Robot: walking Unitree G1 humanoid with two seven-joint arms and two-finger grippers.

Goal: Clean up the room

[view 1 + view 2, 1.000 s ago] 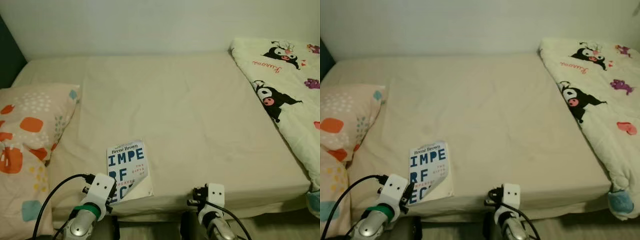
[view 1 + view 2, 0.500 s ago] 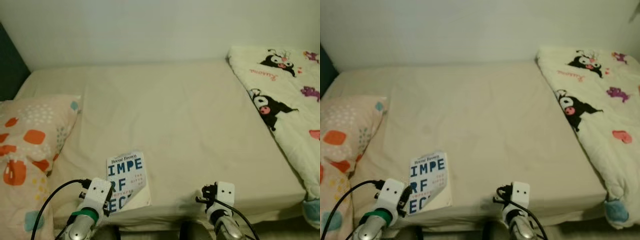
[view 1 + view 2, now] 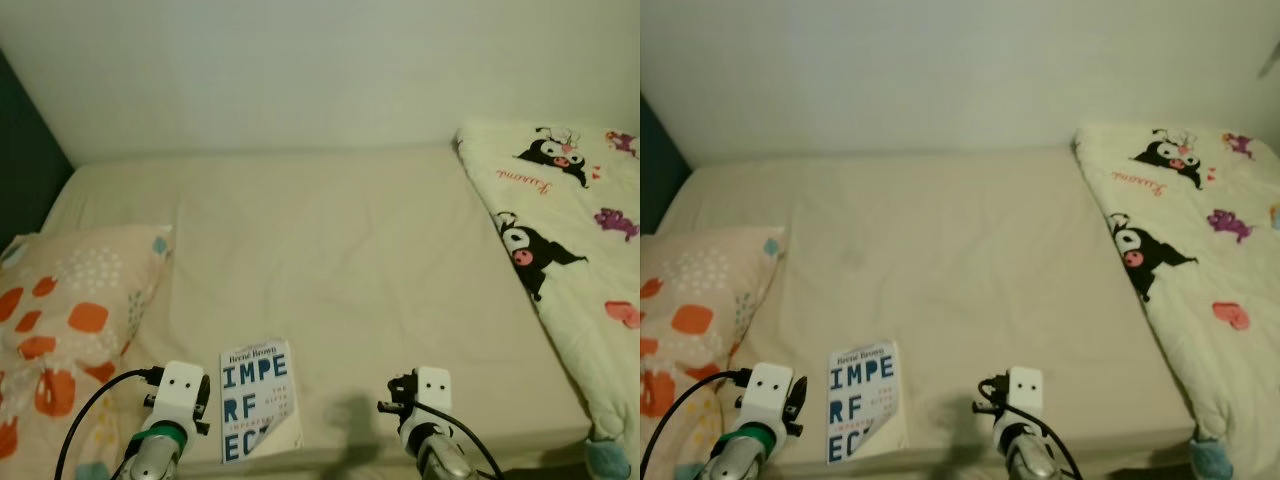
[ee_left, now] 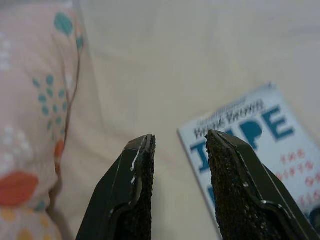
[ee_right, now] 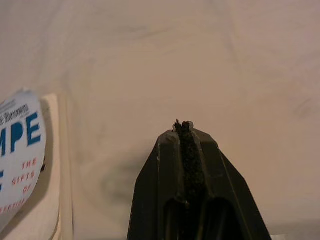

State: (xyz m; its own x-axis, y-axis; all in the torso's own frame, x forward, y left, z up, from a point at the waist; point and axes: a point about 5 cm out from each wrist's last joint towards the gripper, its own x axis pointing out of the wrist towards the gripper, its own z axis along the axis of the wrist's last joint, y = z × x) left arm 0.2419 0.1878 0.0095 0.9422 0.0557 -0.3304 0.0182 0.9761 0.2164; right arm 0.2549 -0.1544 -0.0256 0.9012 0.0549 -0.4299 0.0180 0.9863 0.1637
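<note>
Book [image 3: 256, 400], white cover with blue lettering, lower corner curled: lies flat on beige bed [image 3: 340, 250], lower left of frame, beside patterned pillow [image 3: 70, 320]. Cartoon-print blanket [image 3: 560, 230]: right edge. Left gripper [image 4: 175, 165]: fingers parted, empty, just beside book. Right gripper [image 5: 183, 129]: fingers pressed together, empty, over bare sheet.

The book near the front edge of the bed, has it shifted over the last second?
No. The book lies at the same spot on the bed, just right of the pillow; the whole view shifted, so the camera moved.
</note>
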